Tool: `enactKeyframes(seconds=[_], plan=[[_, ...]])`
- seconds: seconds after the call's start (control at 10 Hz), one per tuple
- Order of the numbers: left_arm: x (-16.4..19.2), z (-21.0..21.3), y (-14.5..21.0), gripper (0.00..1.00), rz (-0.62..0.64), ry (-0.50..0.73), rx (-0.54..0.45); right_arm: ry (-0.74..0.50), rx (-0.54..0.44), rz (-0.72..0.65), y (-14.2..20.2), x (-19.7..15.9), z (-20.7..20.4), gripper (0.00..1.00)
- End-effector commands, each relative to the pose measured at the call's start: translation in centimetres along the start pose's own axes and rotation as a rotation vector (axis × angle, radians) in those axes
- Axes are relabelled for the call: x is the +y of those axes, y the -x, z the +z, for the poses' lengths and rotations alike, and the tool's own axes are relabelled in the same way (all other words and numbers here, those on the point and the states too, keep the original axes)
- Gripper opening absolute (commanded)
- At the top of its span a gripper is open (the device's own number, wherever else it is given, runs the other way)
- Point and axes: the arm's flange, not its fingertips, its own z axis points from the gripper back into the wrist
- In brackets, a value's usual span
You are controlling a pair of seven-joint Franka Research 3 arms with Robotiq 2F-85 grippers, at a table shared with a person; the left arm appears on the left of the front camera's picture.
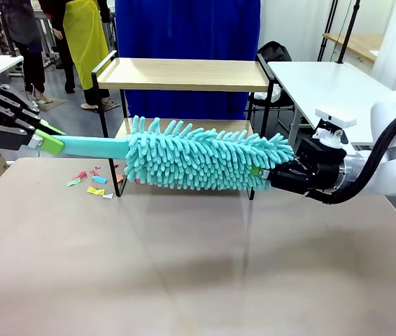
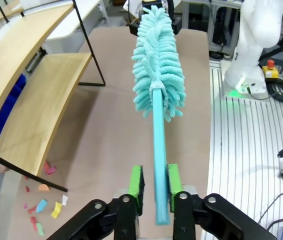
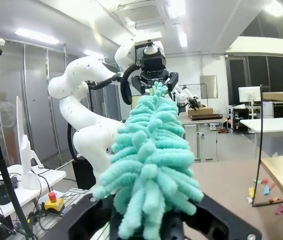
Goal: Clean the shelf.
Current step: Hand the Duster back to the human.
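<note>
A teal fluffy duster [image 1: 205,161] hangs level above the brown table [image 1: 184,273], just in front of the shelf [image 1: 184,73], a two-tier rack of light wooden boards in a thin black frame. My left gripper [image 1: 47,142] is open around the duster's smooth handle [image 2: 159,145], which runs between the green pads [image 2: 174,180]. My right gripper [image 1: 264,173] is shut on the tip of the fluffy head [image 3: 151,160]. The head covers part of the lower board [image 2: 41,110] in the front view. The top board is bare.
Several coloured paper scraps [image 1: 89,183] lie on the table by the shelf's left leg, also seen as scraps [image 2: 44,200] in the left wrist view. A white table [image 1: 324,80] stands at the back right. People stand far off at the back left.
</note>
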Motion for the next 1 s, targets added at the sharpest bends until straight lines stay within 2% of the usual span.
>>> enactKeyframes(seconds=[0.0,0.2,0.3,0.4,0.7,0.8,0.9], plan=[[0.8,1.7,-0.2,1.0,0.049,0.006,-0.083,0.005,-0.002,-0.027,0.0,0.0,0.0,0.0],[2.2,6.2,1.5,1.0,0.1,-0.003,-0.181,0.005,-0.002,-0.027,0.0,0.0,0.0,0.0],[2.8,8.7,2.9,0.95,0.109,0.021,-0.216,0.005,-0.002,-0.027,0.0,0.0,0.0,0.0],[3.5,11.1,4.8,1.0,0.12,0.043,-0.246,0.005,-0.002,-0.027,0.0,0.0,0.0,0.0],[5.0,16.0,9.6,1.0,0.194,0.01,-0.275,0.005,-0.002,-0.027,0.0,0.0,0.0,0.0],[5.0,16.5,9.8,1.0,0.155,0.005,-0.281,0.005,-0.002,-0.027,0.0,0.0,0.0,0.0],[4.1,15.8,9.5,0.95,0.208,-0.004,-0.275,0.002,-0.001,-0.011,0.4,0.0,0.0,0.17]])
